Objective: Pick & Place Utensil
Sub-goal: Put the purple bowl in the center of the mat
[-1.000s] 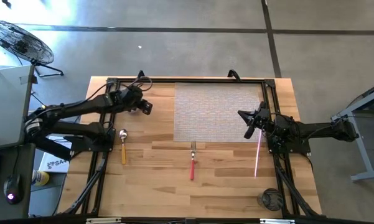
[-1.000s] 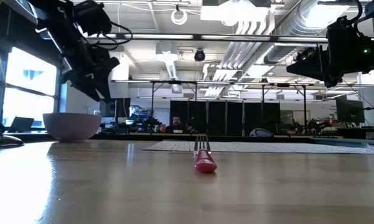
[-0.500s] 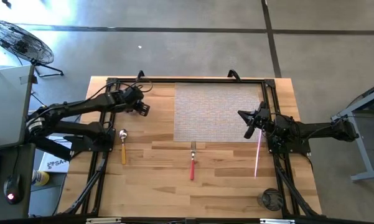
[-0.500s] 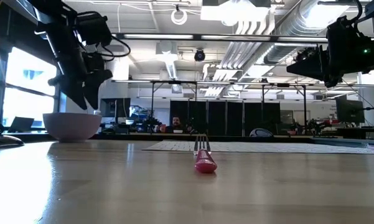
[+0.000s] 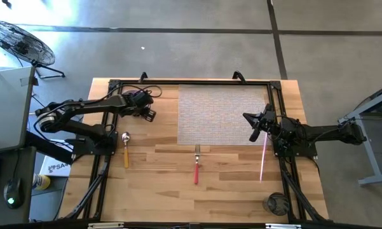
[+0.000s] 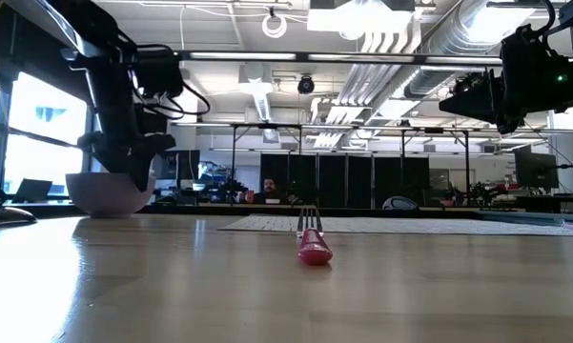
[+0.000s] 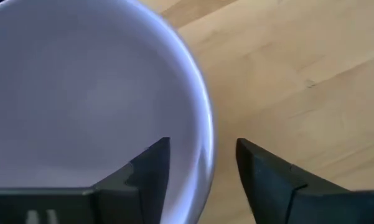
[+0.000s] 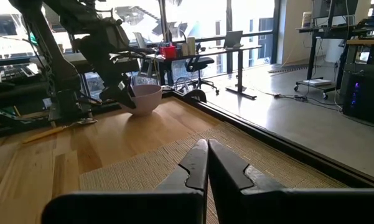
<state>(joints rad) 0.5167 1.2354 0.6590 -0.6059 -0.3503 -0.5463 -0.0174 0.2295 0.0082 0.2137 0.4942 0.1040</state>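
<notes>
Straddling the bowl [image 7: 81, 93] rim, the left hand [image 7: 202, 162] points down, parted.

The fork [image 5: 196, 168] has a red handle; the spoon [image 5: 126, 151] a yellow one. The placemat [image 5: 221, 115] is woven beige, the bowl [image 7: 81, 99] pale lilac-white.

A pale bowl [image 6: 110, 193] stands on the wooden table [image 5: 159, 184] near its left side, its rim [image 7: 202, 124] curving over bare wood. A woven placemat [image 5: 219, 114] covers the table's far middle part. Off the table on the concrete floor, a fan [image 5: 19, 41] stands at the far left. A white cabinet [image 5: 6, 108] sits beside the table's left edge. Across the room behind, a person [image 6: 269, 189] shows among desks.
</notes>
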